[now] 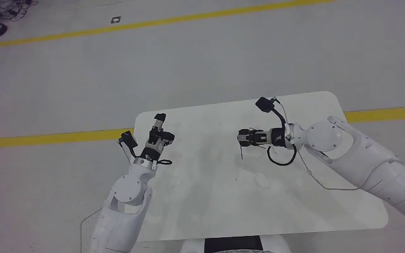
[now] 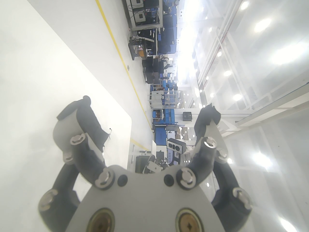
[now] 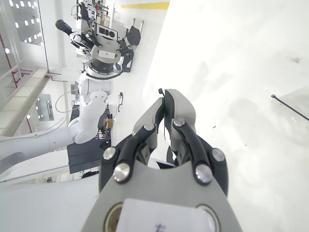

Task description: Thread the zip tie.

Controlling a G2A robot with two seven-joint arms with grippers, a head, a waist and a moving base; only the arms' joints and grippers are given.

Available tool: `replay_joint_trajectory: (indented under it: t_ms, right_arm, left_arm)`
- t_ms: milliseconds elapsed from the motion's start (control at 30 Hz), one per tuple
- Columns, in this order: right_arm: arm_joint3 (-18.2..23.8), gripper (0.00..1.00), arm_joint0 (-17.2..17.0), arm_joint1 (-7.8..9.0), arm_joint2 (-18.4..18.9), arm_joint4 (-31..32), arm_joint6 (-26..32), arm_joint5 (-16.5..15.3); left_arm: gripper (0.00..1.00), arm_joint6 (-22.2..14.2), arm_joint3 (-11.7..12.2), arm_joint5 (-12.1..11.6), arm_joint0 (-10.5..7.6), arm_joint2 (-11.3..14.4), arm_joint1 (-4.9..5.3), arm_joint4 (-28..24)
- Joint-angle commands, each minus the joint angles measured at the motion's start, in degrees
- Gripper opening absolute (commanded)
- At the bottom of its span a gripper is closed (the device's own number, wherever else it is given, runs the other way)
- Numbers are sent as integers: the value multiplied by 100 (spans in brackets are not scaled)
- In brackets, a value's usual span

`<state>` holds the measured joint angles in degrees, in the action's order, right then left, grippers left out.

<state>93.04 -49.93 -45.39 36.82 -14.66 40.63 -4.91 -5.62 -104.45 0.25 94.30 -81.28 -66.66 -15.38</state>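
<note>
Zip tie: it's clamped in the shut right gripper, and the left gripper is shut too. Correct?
Not quite. The left gripper is open, nothing between its spread fingers, as the left wrist view shows. The zip tie is indeed clamped in the shut right gripper.

There isn't much to read from where I stand. A small white label (image 3: pixel 105 53) sits on the grey wrist plate behind the left gripper (image 3: pixel 97 28), in the upper left of the right wrist view, and it carries a single dark character. A second white label (image 3: pixel 154 213) lies on the mount behind the right gripper (image 3: pixel 165 97), at the bottom edge of the same view, with its dark mark cut off by the frame. On the floor, in the upper left of the top view, a small dark square tag (image 1: pixel 116 19) lies near a yellow line (image 1: pixel 190 19). Anything printed on the tag is too small to tell.
</note>
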Motion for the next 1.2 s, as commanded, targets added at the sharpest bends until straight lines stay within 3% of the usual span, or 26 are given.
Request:
replay_joint_trajectory:
  t_ms: [0,700,900,1167]
  right_arm:
    - [0,0,0,0,0,0,0,2]
    - [0,0,-14,-2,2,-3,-20,7]
    - [-105,0,-22,-131,11,-299,38,545]
    - [-507,0,76,-421,2,-1422,90,1117]
  left_arm:
    - [100,0,0,0,0,0,0,0]
    - [100,4,-1,-6,-7,1,0,26]
    - [100,128,-16,-554,-50,111,-4,736]
    - [100,442,-21,-822,-101,382,-9,2151]
